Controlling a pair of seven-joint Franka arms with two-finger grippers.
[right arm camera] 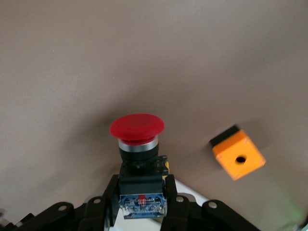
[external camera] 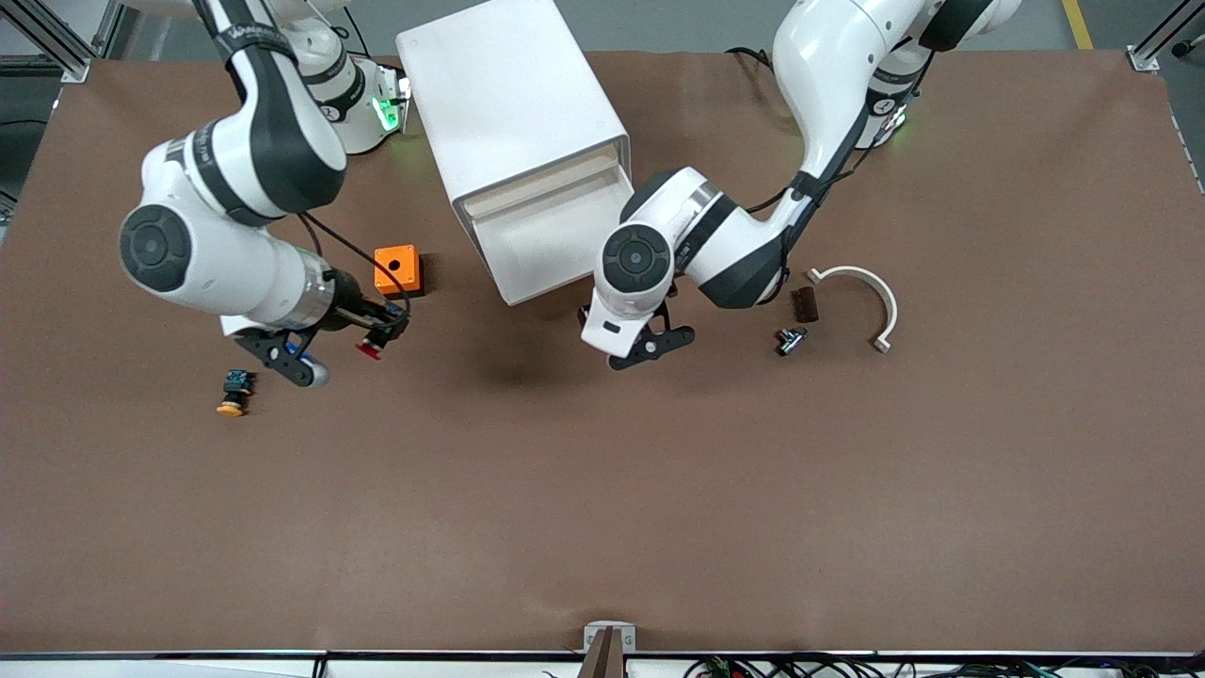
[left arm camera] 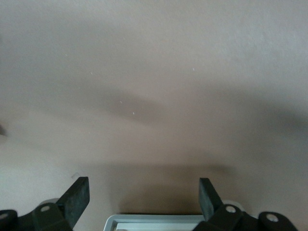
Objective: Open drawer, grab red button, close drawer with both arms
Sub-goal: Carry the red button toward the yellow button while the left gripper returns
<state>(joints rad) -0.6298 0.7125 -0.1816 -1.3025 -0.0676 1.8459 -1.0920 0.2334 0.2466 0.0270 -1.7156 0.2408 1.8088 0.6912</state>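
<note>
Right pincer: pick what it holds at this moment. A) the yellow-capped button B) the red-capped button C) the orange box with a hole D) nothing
B: the right wrist view shows the right pincer shut on the black-and-blue body of the red-capped button, while the orange box lies apart on the table and the yellow-capped button sits untouched nearer the front camera.

A red-capped button [right arm camera: 137, 144] with a black-and-blue body is showing against the brown table [external camera: 602, 490], alongside an orange box [external camera: 396, 270] (black at its base) and a white cabinet [external camera: 513, 122].
</note>
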